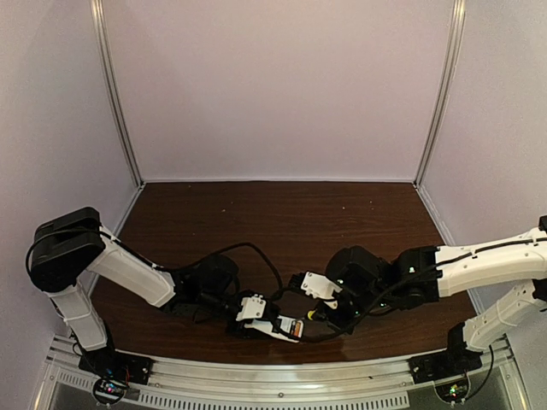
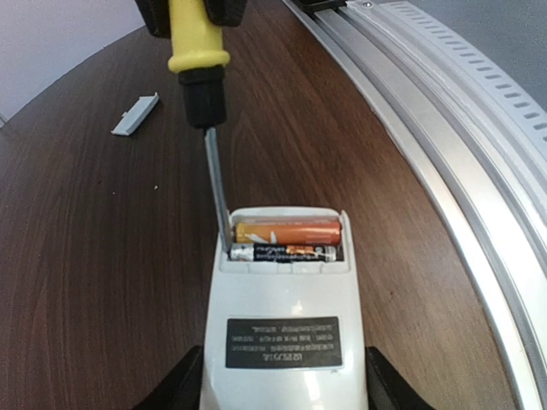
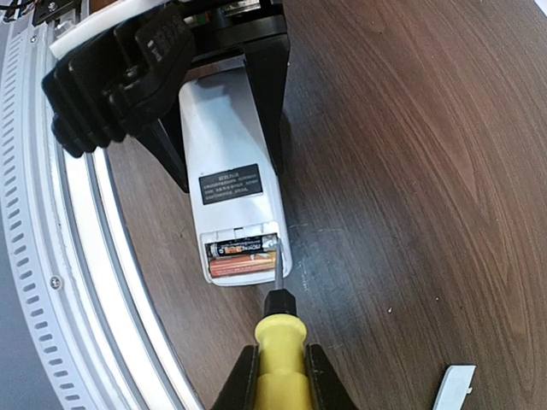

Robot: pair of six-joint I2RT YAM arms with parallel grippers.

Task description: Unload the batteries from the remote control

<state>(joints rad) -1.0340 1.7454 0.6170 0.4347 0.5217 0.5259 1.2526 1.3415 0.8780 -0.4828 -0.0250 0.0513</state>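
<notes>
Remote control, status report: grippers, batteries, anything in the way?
Left gripper clamps remote control. Right gripper holds screwdriver, tip beside batteries, both seated, uncovered. White cover piece lies aside.

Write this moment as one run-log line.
left gripper: holding remote | right gripper: holding screwdriver, tip beside batteries | batteries: both inside
</notes>
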